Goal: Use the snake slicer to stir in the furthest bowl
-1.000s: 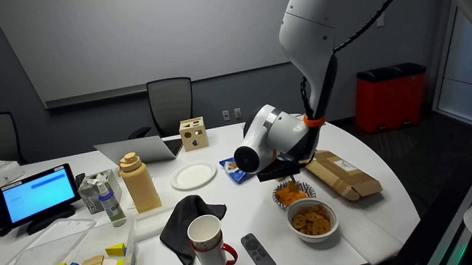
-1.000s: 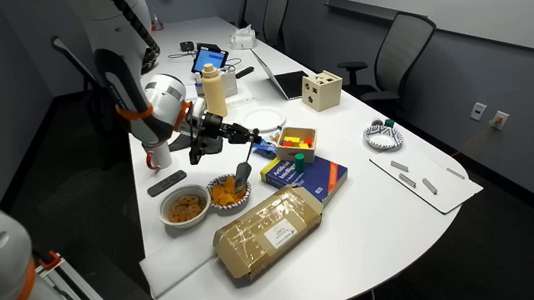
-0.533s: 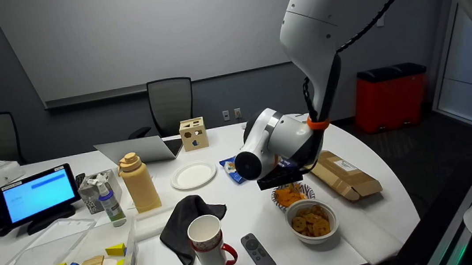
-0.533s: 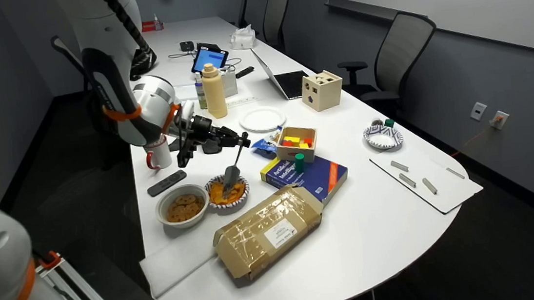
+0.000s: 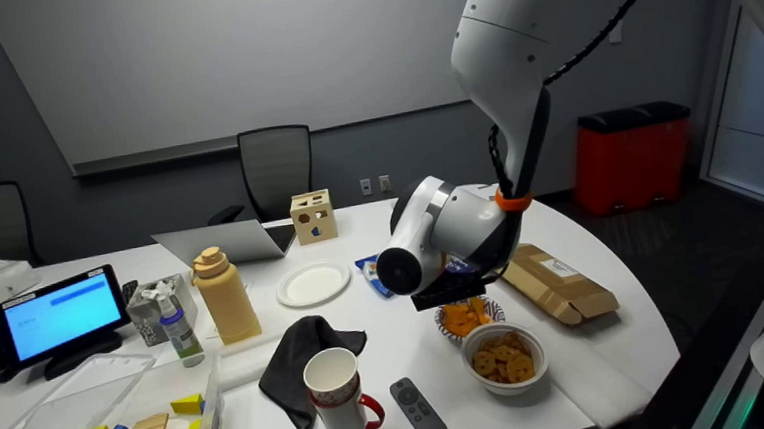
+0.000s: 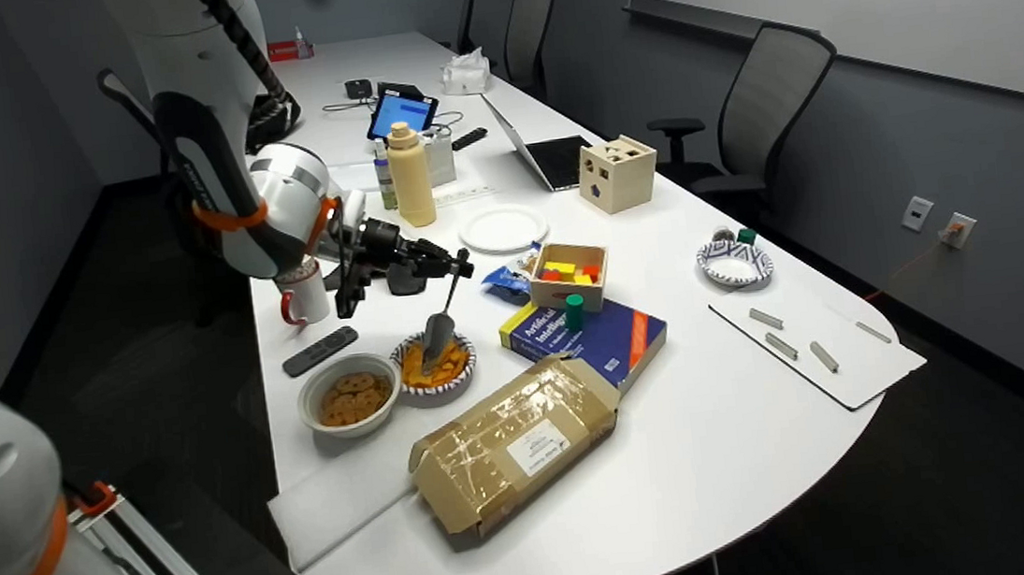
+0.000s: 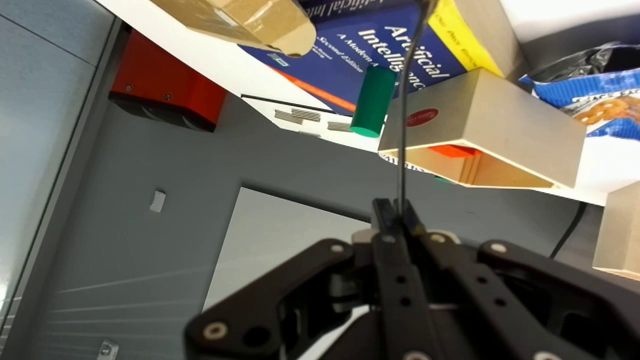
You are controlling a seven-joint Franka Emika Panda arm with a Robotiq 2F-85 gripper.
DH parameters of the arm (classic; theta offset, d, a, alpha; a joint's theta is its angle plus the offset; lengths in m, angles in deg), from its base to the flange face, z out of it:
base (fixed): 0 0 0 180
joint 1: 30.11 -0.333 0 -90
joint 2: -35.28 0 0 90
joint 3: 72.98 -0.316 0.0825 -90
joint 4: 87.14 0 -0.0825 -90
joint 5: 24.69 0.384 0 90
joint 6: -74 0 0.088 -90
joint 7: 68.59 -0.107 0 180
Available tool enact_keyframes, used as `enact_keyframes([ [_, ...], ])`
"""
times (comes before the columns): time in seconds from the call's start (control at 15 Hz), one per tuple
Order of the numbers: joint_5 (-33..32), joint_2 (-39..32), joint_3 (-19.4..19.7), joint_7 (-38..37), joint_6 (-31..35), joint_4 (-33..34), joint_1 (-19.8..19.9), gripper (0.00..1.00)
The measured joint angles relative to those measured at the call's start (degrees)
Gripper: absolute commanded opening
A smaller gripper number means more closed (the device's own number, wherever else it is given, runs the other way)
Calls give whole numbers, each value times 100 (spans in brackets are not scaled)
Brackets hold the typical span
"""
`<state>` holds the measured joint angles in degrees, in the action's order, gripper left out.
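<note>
- A taped brown box (image 6: 518,451) lies closest in an exterior view.
- Next stands a pale bowl (image 6: 322,386) of cookies (image 6: 355,398).
- Just beside it is a patterned bowl (image 6: 439,389) of orange chips (image 6: 452,363).
- The slicer (image 6: 439,334) leans, its wide end down in the patterned bowl, at the chips.
- A blue book (image 6: 606,339) lies near that bowl.
- The claw (image 7: 397,215) pinches the slicer tight by its thin handle.
- Farther back come a wooden box (image 6: 552,293) of blocks (image 6: 560,269), a white plate (image 6: 504,229), a tan bottle (image 6: 411,180) and a laptop (image 6: 556,161).

Smooth metal-looking slicer (image 7: 403,115), glossy-taped cardboard box (image 6: 492,466), matt cloth (image 5: 291,365), smooth wooden cube (image 6: 619,176), clear plastic bin (image 5: 136,388)
</note>
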<state>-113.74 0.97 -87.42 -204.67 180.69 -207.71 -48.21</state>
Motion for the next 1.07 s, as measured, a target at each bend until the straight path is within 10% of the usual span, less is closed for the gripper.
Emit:
enact_keyframes([
  [1.07,-361,-207,187,-140,11,61,33,1],
])
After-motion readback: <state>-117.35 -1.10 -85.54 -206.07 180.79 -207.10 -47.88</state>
